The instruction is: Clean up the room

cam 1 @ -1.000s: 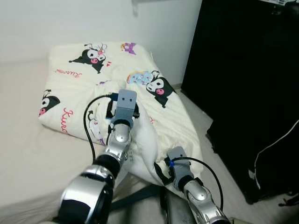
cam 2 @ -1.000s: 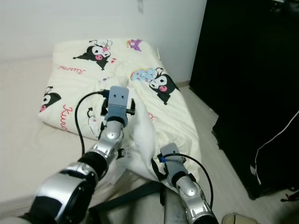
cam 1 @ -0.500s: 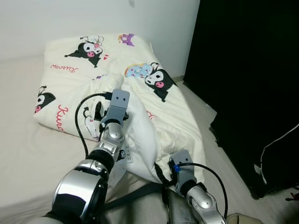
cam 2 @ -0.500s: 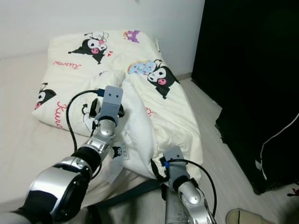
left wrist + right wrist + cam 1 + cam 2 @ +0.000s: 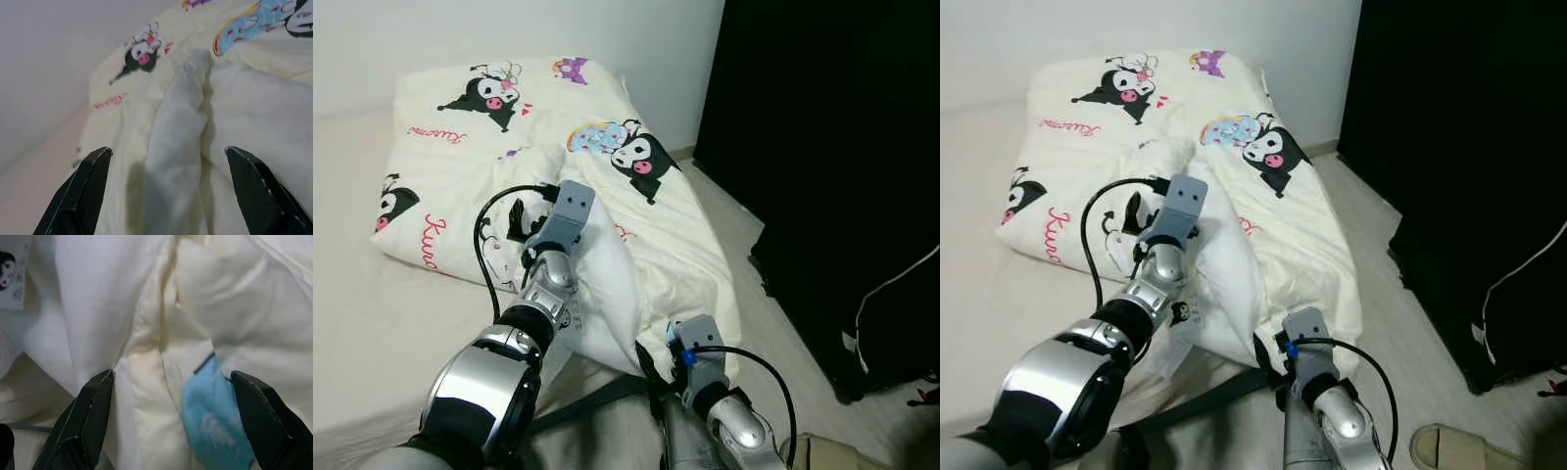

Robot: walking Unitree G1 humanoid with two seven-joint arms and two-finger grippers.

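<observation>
Both grippers, left (image 5: 166,191) and right (image 5: 168,423), are gaping wide over the quilt (image 5: 656,225). It's looking soft and floppy; pinching a fold works best.

You have one quilt (image 5: 656,235) before you, cream, heaped on one bed (image 5: 372,333). On the quilt you can count four black cartoon figures in the head views: one near the top (image 5: 480,93), one at the left edge (image 5: 396,208), one toward the right (image 5: 641,162), and a small one half hidden by the left arm (image 5: 494,245). There are two pale blue prints (image 5: 597,140), one purple print (image 5: 572,68), and three lines of pink script (image 5: 431,132). You have two arms, so two grippers: left (image 5: 166,196), right (image 5: 171,426). One slipper (image 5: 1449,450) lies on the floor. One white cable (image 5: 891,294) hangs on the dark furniture (image 5: 832,147).
</observation>
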